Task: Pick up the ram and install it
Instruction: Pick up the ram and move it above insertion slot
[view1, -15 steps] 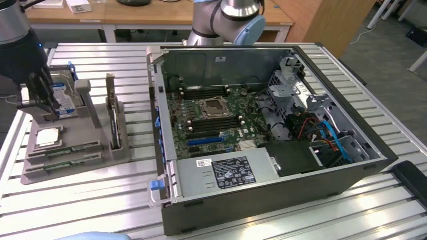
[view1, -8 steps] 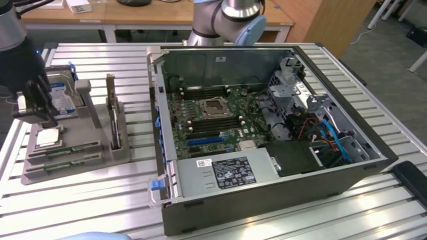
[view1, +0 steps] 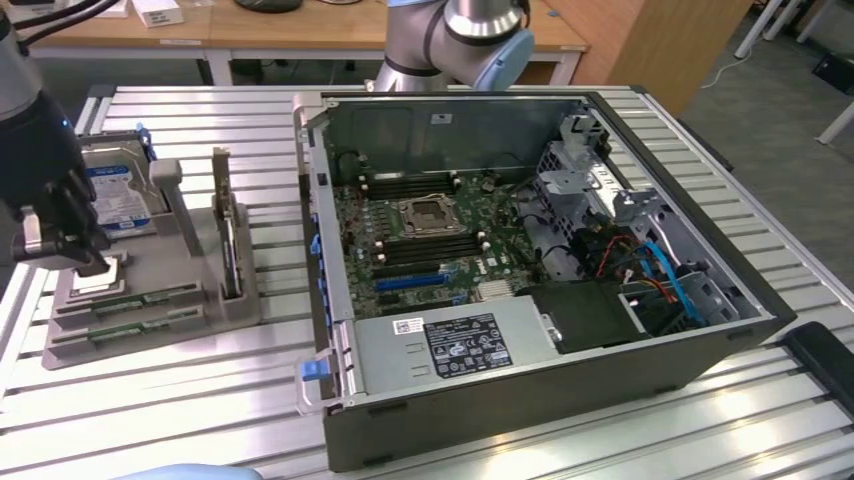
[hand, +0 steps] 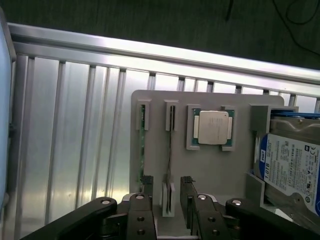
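- your gripper (hand: 166, 184) hangs over the gray holder (hand: 210, 170), jaws part open, gripping nothing.
- the ram (hand: 169, 150) stands on edge in its slot, lined up between the fingers, beside the silver chip (hand: 212, 127).

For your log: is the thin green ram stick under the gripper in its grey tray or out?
In: the thin green ram stick stands on edge in slots of the grey tray; the black gripper is open above it.
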